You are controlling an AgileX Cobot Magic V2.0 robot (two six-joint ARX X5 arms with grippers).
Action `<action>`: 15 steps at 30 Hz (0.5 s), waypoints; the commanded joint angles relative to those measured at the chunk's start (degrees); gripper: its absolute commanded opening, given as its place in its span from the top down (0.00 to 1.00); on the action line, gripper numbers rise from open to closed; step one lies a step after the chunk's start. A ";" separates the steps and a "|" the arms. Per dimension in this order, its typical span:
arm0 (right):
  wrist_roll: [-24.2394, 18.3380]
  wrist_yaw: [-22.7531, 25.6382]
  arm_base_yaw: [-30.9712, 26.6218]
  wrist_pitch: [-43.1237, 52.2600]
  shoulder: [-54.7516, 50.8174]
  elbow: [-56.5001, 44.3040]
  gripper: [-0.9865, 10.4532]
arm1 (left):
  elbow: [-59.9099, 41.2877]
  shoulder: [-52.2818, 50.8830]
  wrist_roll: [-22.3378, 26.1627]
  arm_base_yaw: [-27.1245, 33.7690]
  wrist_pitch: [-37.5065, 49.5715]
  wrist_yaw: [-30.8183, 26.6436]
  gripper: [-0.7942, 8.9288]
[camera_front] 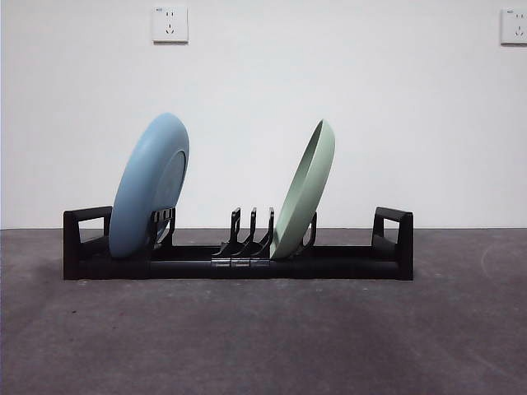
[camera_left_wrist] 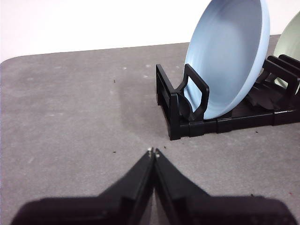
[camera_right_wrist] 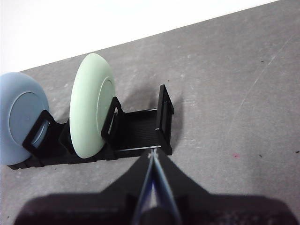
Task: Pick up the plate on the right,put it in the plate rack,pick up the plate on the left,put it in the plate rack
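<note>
**No readable text**

No lettering, brand, number or sign can be read anywhere. The two wall sockets [camera_front: 170, 24] carry only their pin holes; the plates, the rack and the worktop are unmarked.

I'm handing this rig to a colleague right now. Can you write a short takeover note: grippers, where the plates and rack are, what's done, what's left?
Left gripper: fingers shut, holding nothing, over the table short of the rack's end nearest the blue plate.
Right gripper: fingers shut, holding nothing, near the rack's other end.
Plate rack: on the table.
Blue plate: standing tilted in the rack, near one end handle.
Green plate: standing tilted in the rack, further along, with free prongs between the two.
Done: both plates racked.
Left: nothing apparent.
</note>
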 commanded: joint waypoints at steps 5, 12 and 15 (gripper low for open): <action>0.50 0.20 0.07 0.37 0.00 -0.28 0.91 | -0.87 -0.09 -0.35 0.17 0.22 0.31 0.92; -1.68 0.46 0.07 0.37 0.00 -0.28 0.91 | -0.87 -0.09 -0.35 0.17 0.22 0.31 0.92; -11.28 5.22 0.07 0.59 -0.15 -0.39 0.91 | -0.87 -0.09 -0.35 0.17 0.22 0.31 0.92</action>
